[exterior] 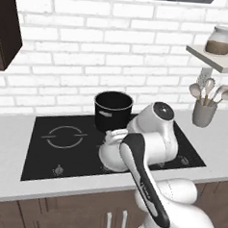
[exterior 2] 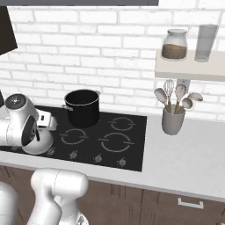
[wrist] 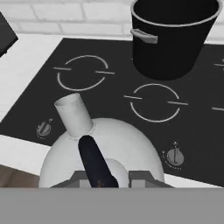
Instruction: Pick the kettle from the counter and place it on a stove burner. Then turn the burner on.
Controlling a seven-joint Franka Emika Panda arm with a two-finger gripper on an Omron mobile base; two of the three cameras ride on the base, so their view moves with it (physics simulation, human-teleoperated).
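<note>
Kettle (wrist: 103, 151): clamped by its handle in the pincer (wrist: 99, 178), over cooktop's (exterior: 44, 166) front edge; placing and burner ignition outstanding.

- kettle (wrist: 127, 144): white-silver body, pale grey spout, dark handle
- pot (exterior: 113, 110): black, grey handle and rim
- cooktop (exterior: 45, 164): black glass, thin grey ring outlines broken by tick lines
- counter (exterior 2: 184, 158): pale grey-white
- wall (exterior: 91, 47): white brick, pale grey joints
- utensil cup (exterior 2: 172, 121): grey, with beige and silver utensils
- jar (exterior 2: 174, 44): clear, brown contents
- cabinet fronts (exterior 2: 132, 202): dark brown
</note>
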